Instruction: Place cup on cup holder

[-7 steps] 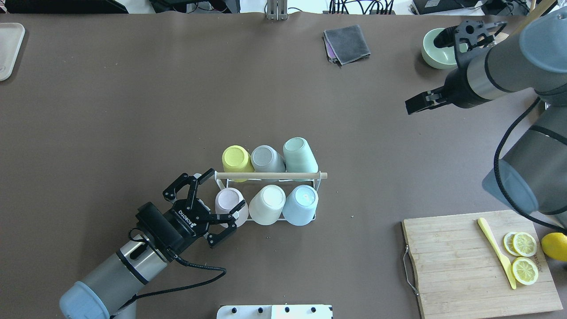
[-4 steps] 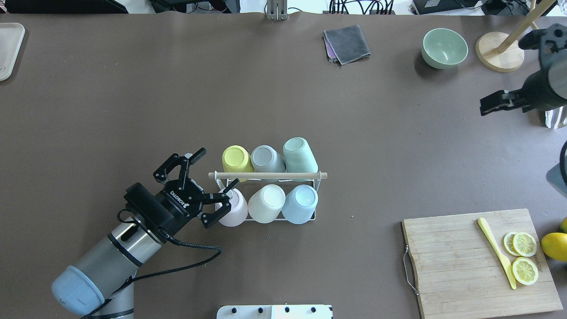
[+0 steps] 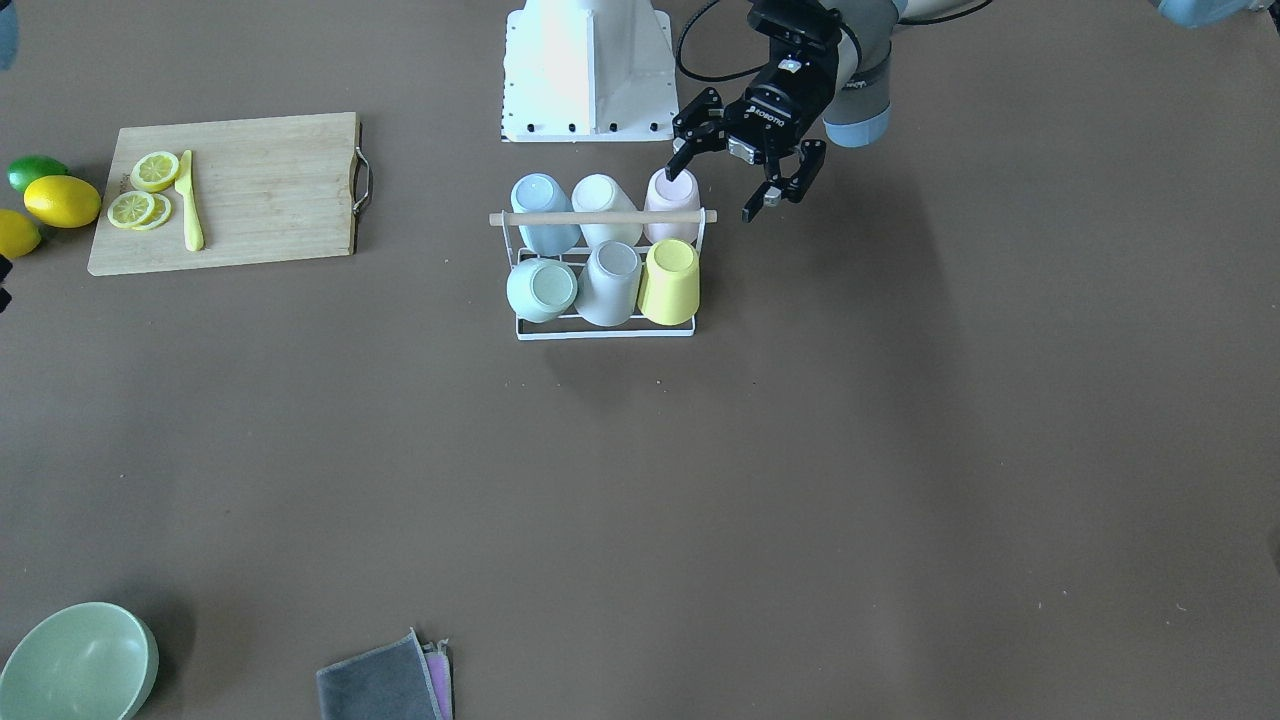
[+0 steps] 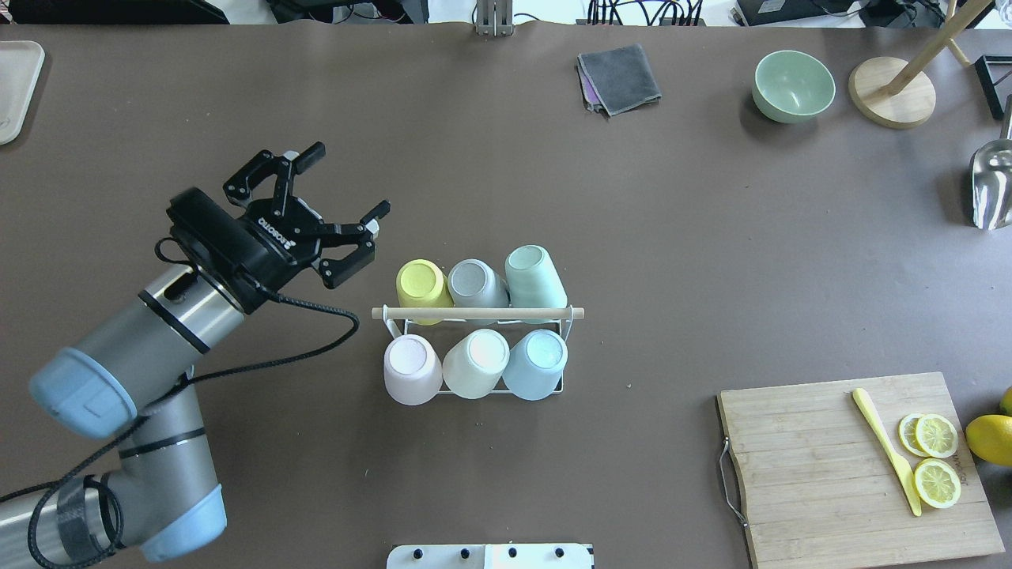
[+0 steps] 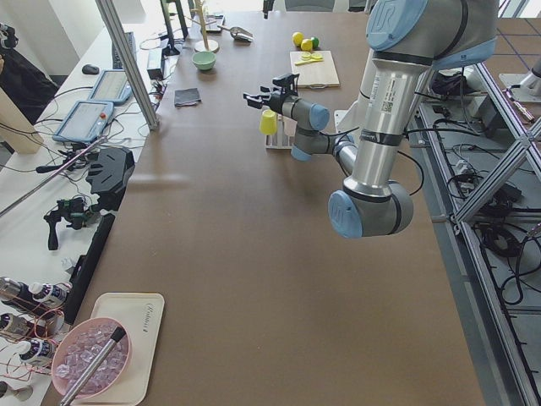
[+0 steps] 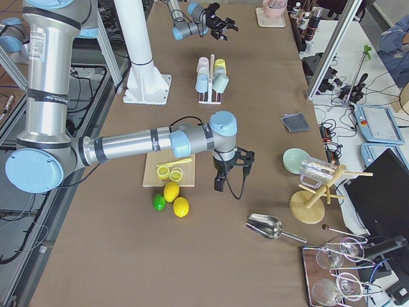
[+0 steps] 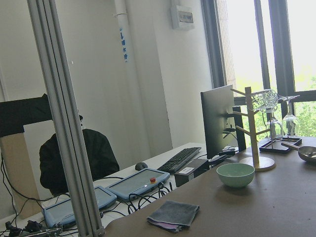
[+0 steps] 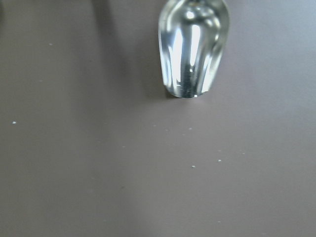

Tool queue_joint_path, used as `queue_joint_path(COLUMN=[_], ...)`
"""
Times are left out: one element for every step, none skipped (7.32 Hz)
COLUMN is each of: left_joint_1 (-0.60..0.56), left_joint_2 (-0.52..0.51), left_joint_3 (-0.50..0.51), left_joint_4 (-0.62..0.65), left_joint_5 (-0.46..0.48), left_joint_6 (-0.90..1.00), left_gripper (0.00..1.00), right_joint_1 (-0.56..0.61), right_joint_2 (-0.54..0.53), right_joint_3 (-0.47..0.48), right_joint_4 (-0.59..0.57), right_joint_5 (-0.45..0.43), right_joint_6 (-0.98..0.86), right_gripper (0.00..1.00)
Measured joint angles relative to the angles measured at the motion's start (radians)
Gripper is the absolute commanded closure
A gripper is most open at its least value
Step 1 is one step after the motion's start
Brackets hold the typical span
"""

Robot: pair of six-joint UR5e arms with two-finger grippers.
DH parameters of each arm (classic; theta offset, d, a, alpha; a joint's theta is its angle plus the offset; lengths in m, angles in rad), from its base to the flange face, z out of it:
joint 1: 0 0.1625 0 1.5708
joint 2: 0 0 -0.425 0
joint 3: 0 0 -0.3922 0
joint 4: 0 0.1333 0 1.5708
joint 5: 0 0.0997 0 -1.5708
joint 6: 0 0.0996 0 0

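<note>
Near row of the cup holder point(image 4: 477, 314): pink cup point(image 4: 411, 368) sits upside down on the near-left corner, with the cream cup point(image 4: 476, 363) and the light blue cup point(image 4: 536, 363) beside it. Far row: yellow cup point(image 4: 423, 284), grey cup point(image 4: 474, 283) and mint cup point(image 4: 536, 276), all inverted. Left gripper point(image 4: 348, 178) is farther out and to the left of the cup holder, raised off the table. Its jaws are spread wide and empty, well clear of the pink cup. Right gripper point(image 6: 229, 184) points down near the metal scoop point(image 8: 193, 47); its jaws are open.
</note>
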Motion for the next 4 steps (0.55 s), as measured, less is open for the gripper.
queue_joint_path(left_joint_1=[-0.117,-0.245,-0.359,-0.439], left_joint_2=[0.030,0.057,0.076,0.088], left_joint_3=[-0.001,-0.001,0.000,0.000], left_joint_4=[0.103,0.228,0.373,0.519], left_joint_5=[-0.115,-0.258,-0.409,-0.523], left_joint_6=[-0.048,-0.072,-0.078,-0.080], left_gripper=[0.02,0.02,0.02,0.02], right_joint_1=[0.068,0.123,0.155,0.171], right_joint_2=[-0.011,-0.015,-0.016,-0.016], right_joint_3=[-0.069,-0.132,-0.169,-0.181], right_joint_4=[0.002,0.004,0.003,-0.001], right_joint_5=[0.013,0.017,0.020,0.031], right_joint_6=[-0.175,-0.351,-0.491,-0.578], right_gripper=[0.00,0.00,0.00,0.00])
